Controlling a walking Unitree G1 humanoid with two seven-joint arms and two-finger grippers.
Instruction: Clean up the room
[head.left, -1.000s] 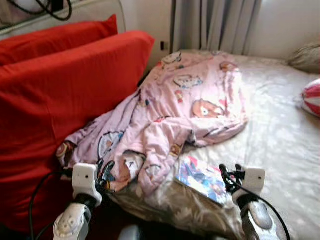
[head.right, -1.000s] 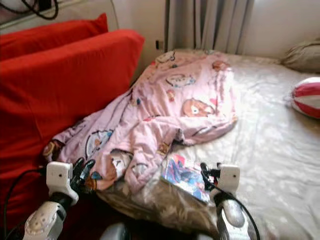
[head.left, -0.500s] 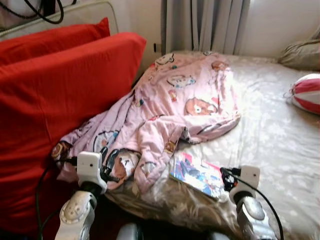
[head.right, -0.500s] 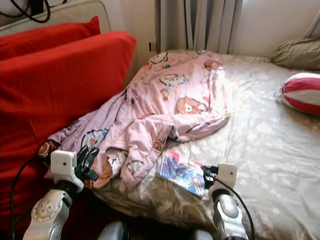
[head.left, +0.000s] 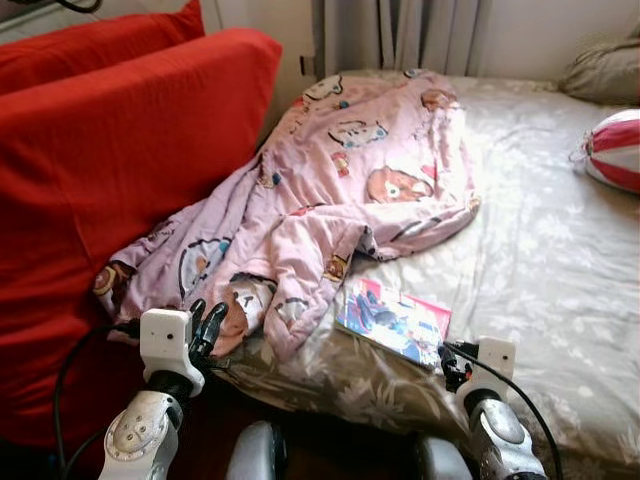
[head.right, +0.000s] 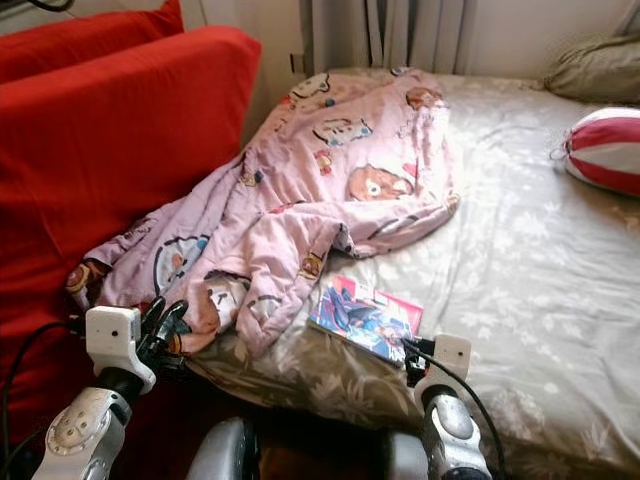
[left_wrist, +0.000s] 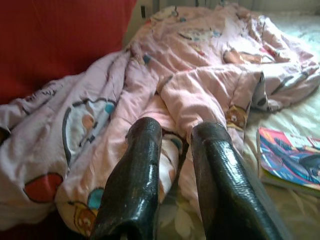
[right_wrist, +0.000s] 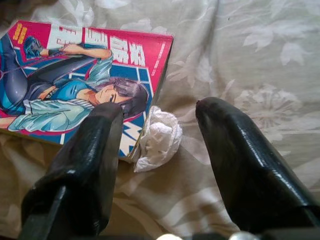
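Note:
A pink cartoon-print blanket (head.left: 350, 190) lies crumpled across the bed's left half, trailing down to the near edge. A colourful comic book (head.left: 393, 318) rests flat on the sheet just right of the blanket's tip. A crumpled white tissue (right_wrist: 157, 137) lies against the book's corner. My right gripper (right_wrist: 157, 107) hovers open just above the tissue, a finger on either side of it, at the bed's near edge (head.left: 447, 360). My left gripper (head.left: 205, 325) sits by the blanket's lower corner, open with nothing between its fingers (left_wrist: 135, 175).
A big red sofa cushion (head.left: 120, 170) stands along the bed's left side. A red-and-white striped ball (head.left: 615, 150) and a grey pillow (head.left: 605, 70) lie at the far right. Curtains (head.left: 420, 30) hang behind. The floral sheet (head.left: 540, 250) is bare on the right.
The whole view has shifted as the camera tilts down and comes closer to the bed. Both grippers stay low at the bed's near edge, still open.

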